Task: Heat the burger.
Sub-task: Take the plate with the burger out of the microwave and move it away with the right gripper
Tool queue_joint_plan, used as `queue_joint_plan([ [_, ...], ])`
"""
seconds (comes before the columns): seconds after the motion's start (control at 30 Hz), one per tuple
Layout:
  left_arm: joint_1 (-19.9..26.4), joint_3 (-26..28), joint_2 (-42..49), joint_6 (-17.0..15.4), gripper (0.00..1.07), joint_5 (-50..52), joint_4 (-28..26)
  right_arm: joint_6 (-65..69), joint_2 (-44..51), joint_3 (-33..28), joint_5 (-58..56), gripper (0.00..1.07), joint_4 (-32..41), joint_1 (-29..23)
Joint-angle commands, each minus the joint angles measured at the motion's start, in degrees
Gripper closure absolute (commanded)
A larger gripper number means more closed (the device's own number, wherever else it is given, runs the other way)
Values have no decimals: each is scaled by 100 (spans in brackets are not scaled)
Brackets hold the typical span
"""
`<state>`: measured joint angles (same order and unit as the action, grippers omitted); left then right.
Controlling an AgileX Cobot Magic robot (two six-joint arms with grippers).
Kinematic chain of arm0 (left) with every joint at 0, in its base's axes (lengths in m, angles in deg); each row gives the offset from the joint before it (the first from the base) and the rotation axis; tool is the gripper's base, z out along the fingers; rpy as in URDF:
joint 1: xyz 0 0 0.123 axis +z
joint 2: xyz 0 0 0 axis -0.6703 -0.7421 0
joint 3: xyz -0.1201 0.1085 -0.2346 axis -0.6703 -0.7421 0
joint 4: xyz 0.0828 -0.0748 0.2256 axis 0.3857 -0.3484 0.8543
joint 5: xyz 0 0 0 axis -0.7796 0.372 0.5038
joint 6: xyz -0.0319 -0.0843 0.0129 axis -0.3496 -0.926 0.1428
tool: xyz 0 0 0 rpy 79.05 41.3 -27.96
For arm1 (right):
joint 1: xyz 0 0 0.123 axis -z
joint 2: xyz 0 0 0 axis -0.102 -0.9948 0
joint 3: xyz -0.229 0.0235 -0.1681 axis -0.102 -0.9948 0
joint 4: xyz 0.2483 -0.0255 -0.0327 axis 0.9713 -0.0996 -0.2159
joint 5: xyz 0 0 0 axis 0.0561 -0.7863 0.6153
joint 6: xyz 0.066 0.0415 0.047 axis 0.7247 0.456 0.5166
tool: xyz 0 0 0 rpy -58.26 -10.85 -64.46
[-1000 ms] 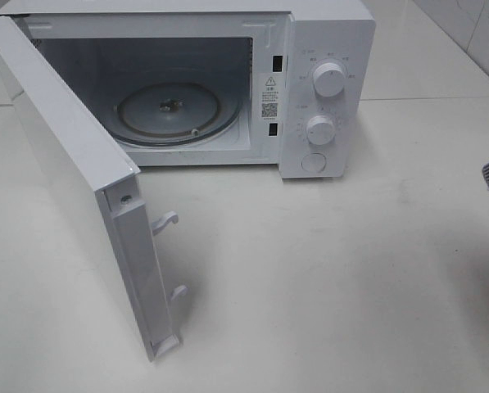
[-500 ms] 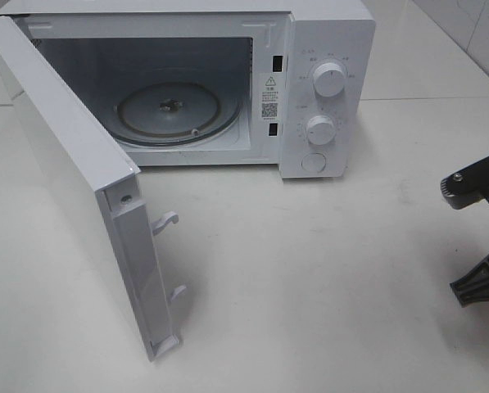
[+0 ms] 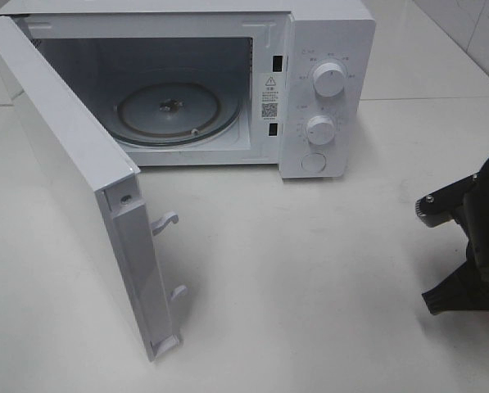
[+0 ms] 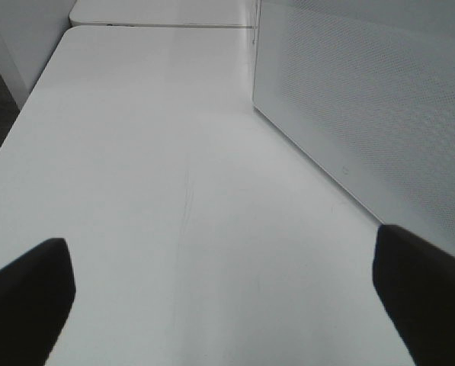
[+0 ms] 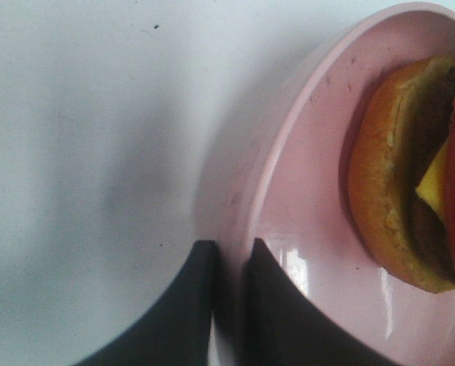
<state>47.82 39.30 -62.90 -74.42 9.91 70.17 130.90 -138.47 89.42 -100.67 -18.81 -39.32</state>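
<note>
Right fingers (image 5: 227, 305): two dark tapered pads pinched on the rim of a round pale-pink glossy plate (image 5: 288, 164), one pad on the outer side of the rim over the counter, the other on the inner side over the plate's well. Burger (image 5: 410, 179): golden-brown bun, dark patty, yellow cheese corner and red tomato slice, seen edge-on in the plate's well, beyond the inner pad and apart from it; only partly in the right wrist view. Right arm (image 3: 473, 254): black, at the right edge of the exterior high view, over the white counter (image 3: 326, 270); only a sliver of the plate and none of the burger shows in that view. Left fingers (image 4: 227, 305): two dark pads spread wide, nothing between them, bare white counter beneath. White perforated panel (image 4: 364, 114): upright, just beyond the pad on the right of the left wrist view. White microwave oven (image 3: 326, 90): at the far side of the counter, well apart from the right fingers; cavity open, round glass turntable (image 3: 170, 110) inside, two white dials and a round button on its front panel. White microwave door (image 3: 80, 180): swung fully outward, two latch hooks on its free edge.
</note>
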Motion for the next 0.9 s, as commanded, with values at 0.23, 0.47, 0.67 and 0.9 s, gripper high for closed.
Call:
queue_joint_plan([
  [0.23, 0, -17, 40, -34, 7, 80, -6, 1186, -733, 23, -321, 100, -894, 11],
  [0.47, 0, -17, 40, -34, 7, 80, -6, 1197, -814, 23, -183, 95, -911, 11],
  [0.67, 0, -17, 40, -34, 7, 80, -6, 911, -814, 23, -155, 77, -865, 0],
  [0.9, 0, -17, 40, -34, 7, 80, -6, 888, -814, 29, -155, 50, -710, -6],
])
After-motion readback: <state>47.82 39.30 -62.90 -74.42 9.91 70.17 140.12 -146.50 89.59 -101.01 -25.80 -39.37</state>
